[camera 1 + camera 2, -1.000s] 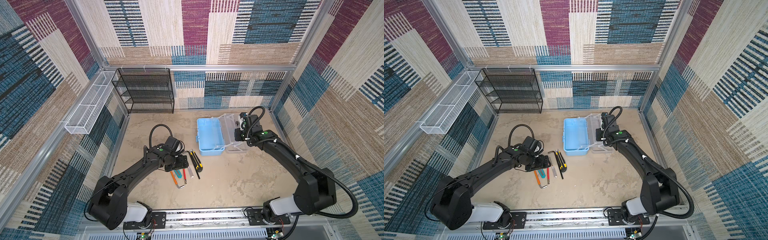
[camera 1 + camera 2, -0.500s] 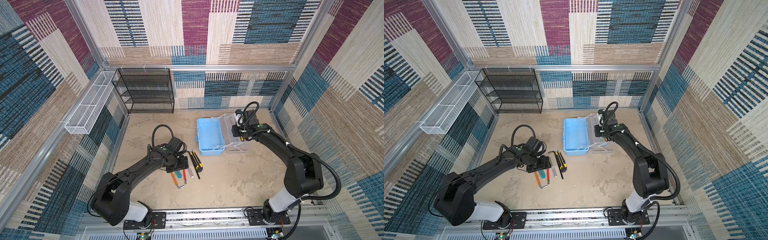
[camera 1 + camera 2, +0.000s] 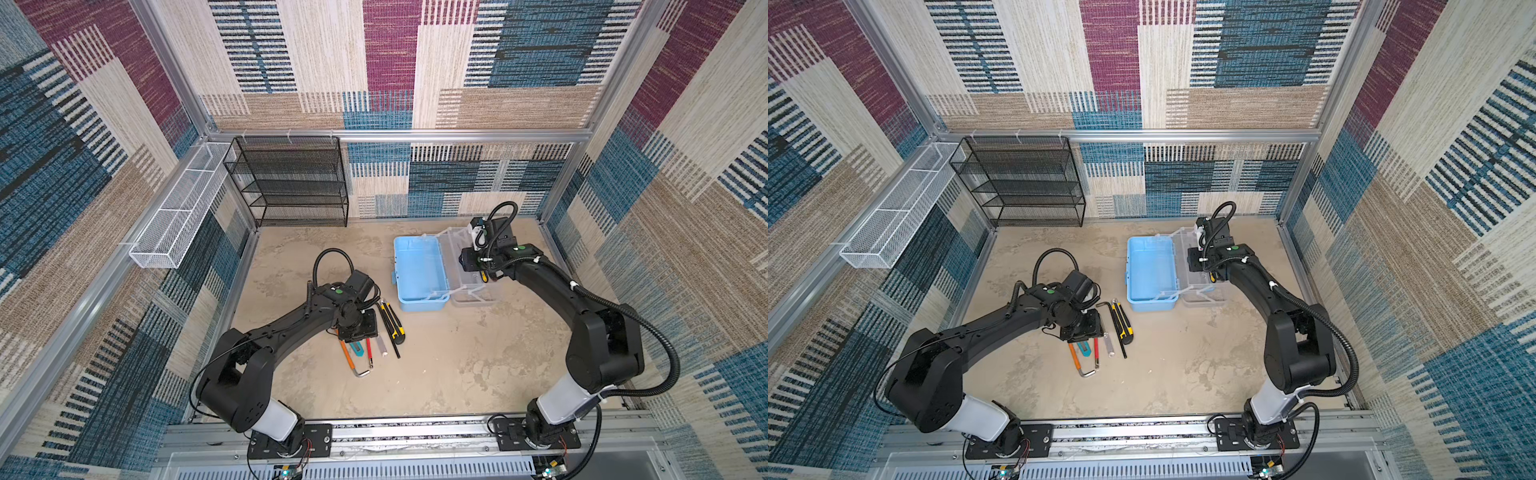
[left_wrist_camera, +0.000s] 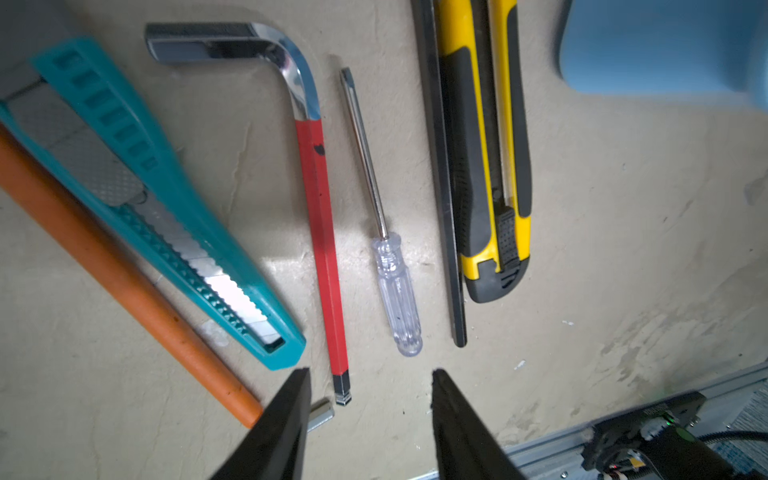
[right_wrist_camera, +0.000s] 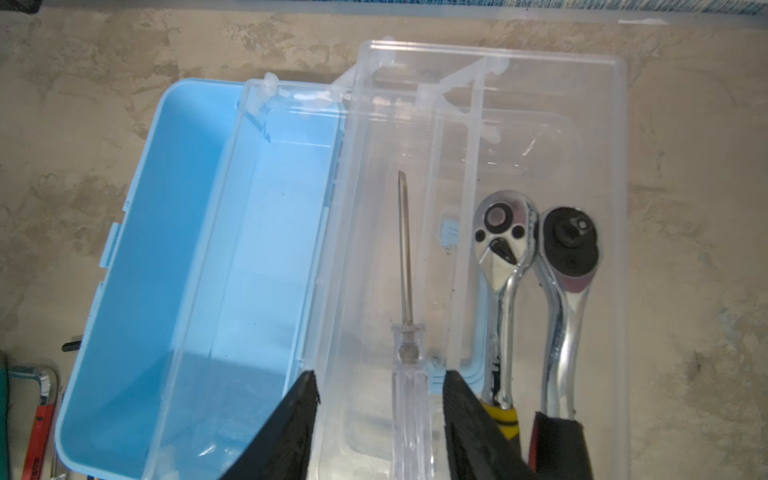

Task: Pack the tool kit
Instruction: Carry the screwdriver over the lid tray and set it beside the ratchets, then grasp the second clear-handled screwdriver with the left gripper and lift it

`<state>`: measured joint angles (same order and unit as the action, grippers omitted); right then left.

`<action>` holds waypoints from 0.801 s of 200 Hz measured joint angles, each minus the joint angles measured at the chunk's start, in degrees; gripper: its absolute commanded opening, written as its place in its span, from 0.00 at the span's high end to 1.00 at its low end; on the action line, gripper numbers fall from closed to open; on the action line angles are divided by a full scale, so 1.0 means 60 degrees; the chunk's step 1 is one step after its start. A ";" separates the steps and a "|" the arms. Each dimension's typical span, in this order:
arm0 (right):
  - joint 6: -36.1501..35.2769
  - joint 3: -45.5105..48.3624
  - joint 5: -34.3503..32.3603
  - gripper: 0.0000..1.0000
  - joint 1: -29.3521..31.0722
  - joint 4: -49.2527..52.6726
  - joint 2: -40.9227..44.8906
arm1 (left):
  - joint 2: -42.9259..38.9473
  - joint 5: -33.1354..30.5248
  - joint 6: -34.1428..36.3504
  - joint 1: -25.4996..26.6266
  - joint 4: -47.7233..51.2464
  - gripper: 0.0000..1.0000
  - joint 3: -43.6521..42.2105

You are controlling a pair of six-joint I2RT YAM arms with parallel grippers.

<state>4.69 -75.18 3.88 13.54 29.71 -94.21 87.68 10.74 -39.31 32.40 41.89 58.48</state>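
Note:
The light blue toolbox (image 3: 419, 274) (image 3: 1150, 272) (image 5: 187, 270) lies open, its clear tray (image 5: 370, 249) beside it. In the tray rest a clear-handled screwdriver (image 5: 405, 257) and two ratchets (image 5: 505, 249). My right gripper (image 5: 380, 374) (image 3: 466, 262) is open above the tray, astride the screwdriver's handle without touching it. On the floor lie a teal knife (image 4: 166, 216), an orange-handled bent hex key, a red-handled bent key (image 4: 324, 232), another clear screwdriver (image 4: 397, 291), a black hex key (image 4: 446, 208) and a yellow knife (image 4: 486, 166) (image 3: 392, 322). My left gripper (image 4: 370, 374) (image 3: 357, 332) hangs open over the red key's end.
A black wire-mesh rack (image 3: 291, 183) stands at the back left. A long white mesh basket (image 3: 178, 216) hangs on the left wall. Aluminium rails (image 3: 415, 432) run along the front edge.
My right gripper has opened, and the clear screwdriver now lies free in the tray. The right arm's elbow swung inward. My left gripper stays over the loose tools.

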 measured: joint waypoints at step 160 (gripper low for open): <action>0.0415 0.0681 0.0106 0.36 -0.0018 -0.0171 0.1319 | 0.2929 -0.0739 -0.1687 0.1104 0.0882 0.69 0.2087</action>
<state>7.18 -71.09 4.51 13.43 28.69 -86.30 105.25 6.31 -49.43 39.03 47.18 71.00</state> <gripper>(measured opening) 0.633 0.307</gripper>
